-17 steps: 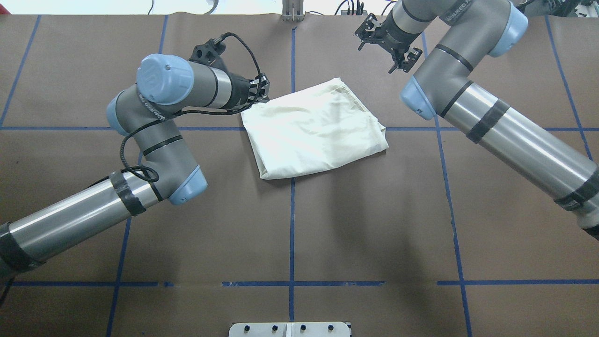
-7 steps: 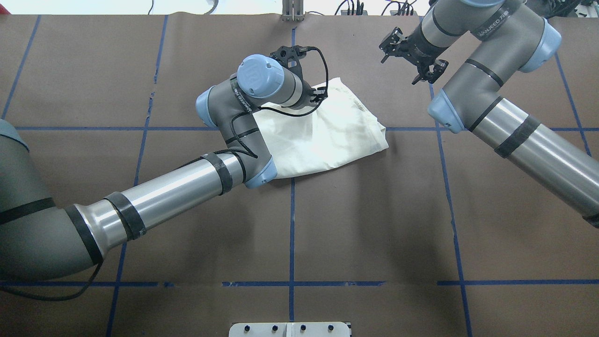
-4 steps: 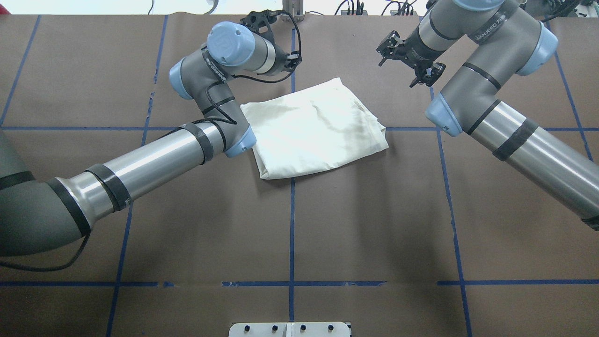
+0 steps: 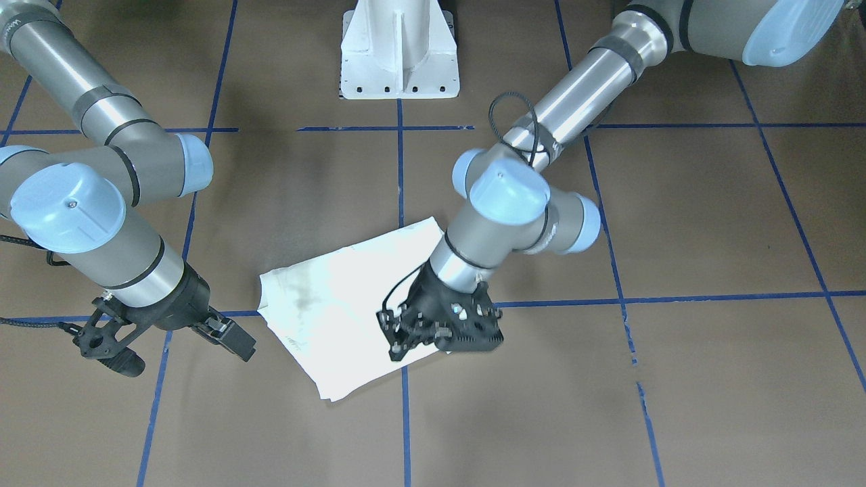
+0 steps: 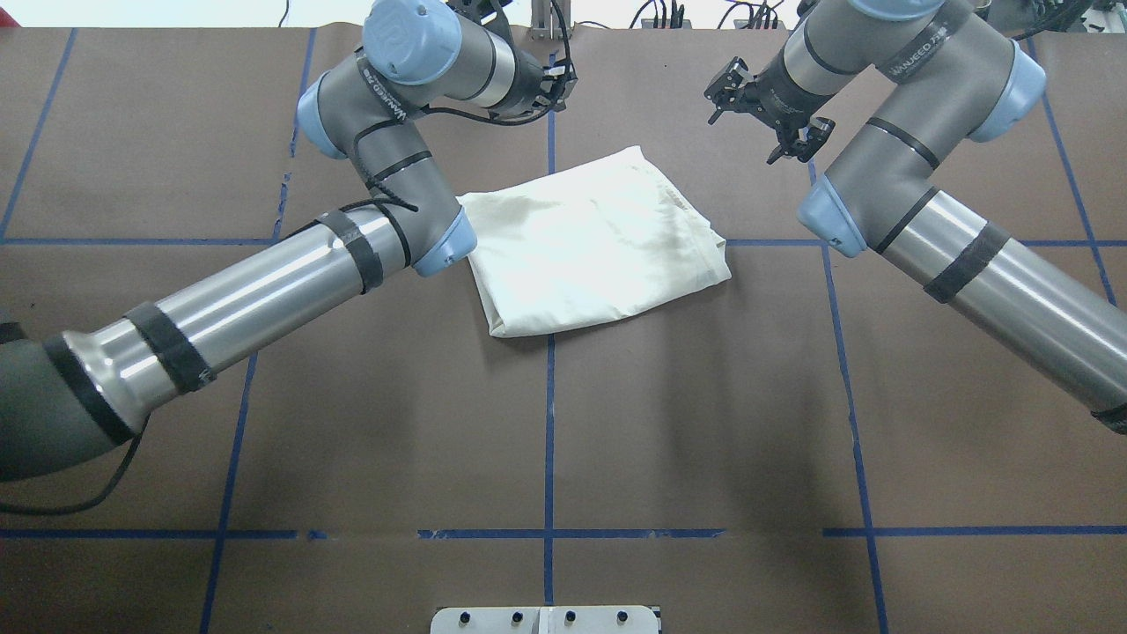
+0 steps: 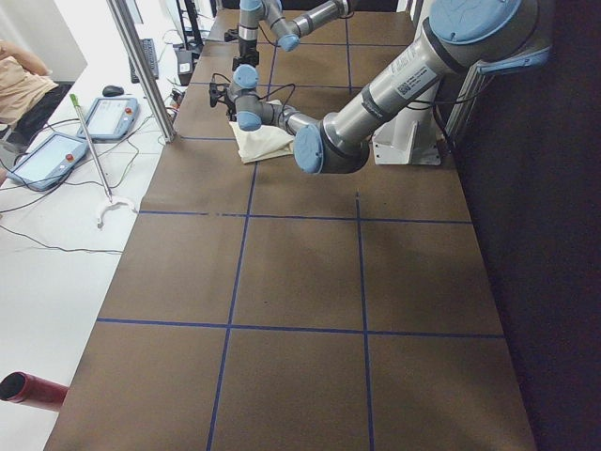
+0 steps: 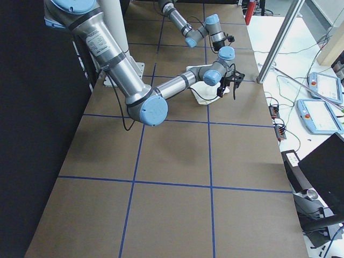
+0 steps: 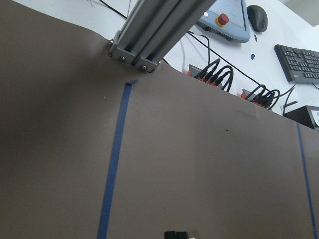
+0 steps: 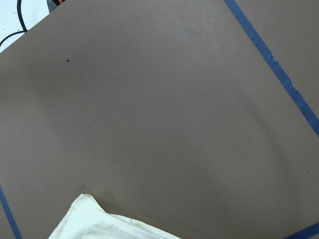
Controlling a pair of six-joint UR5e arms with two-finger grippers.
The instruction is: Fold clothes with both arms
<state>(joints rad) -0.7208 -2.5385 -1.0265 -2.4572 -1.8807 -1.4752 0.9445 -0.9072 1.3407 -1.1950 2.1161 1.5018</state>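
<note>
The cream-white shirt [image 5: 599,242] lies folded into a tilted rectangle at the table's middle, plain side up; the cat print is hidden. It also shows in the front view [image 4: 331,304] and as a corner in the right wrist view [image 9: 99,221]. My left gripper [image 5: 556,88] hangs shut and empty just beyond the shirt's far edge; in the front view it [image 4: 440,335] overlaps the shirt's edge. Its fingertips [image 8: 177,234] sit together over bare brown table. My right gripper [image 5: 764,113] is open and empty above the table, off the shirt's far right corner.
A white pedestal base [image 4: 399,54] stands at the robot's side. An aluminium post [image 8: 149,35] stands at the far edge, with cables and a teach pendant [image 8: 227,20] beyond. Blue tape lines [image 5: 549,423] cross the brown table.
My left gripper swept from the shirt's left corner across its top and out past its far edge. The shirt lies unchanged. My right gripper barely moved.
</note>
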